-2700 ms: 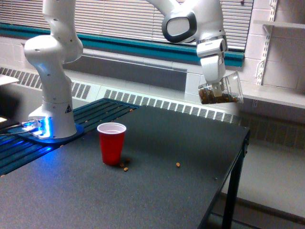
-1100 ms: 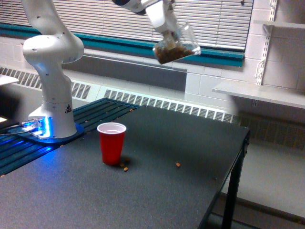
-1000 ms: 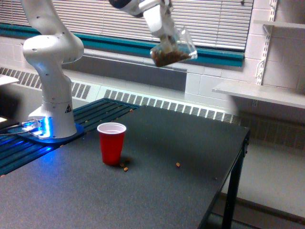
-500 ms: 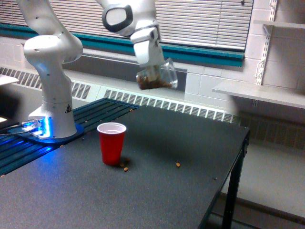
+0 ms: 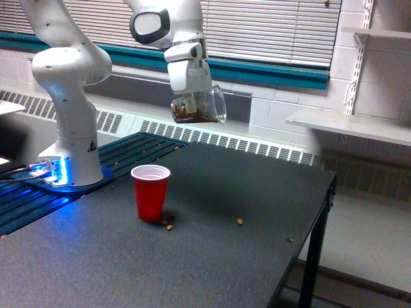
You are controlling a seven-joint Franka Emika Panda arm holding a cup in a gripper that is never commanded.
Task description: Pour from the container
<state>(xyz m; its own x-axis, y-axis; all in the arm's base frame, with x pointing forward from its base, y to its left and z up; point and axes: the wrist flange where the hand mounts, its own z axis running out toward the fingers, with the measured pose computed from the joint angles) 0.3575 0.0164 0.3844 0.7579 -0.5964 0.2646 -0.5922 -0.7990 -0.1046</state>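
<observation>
Gripper [image 5: 192, 97] apparently clamping tilted container [image 5: 200, 108], above table [image 5: 212, 250]

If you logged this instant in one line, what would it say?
gripper: shut on clear tumbler | tumbler: tilted, brown bits inside, in the air | red cup: upright on table | pour: not yet

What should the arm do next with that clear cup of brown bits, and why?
Probably shift toward the exterior view's left: the gripper holds the clear tumbler tipped sideways, mouth pointing away from the upright red cup, which sits lower and further left.
</observation>
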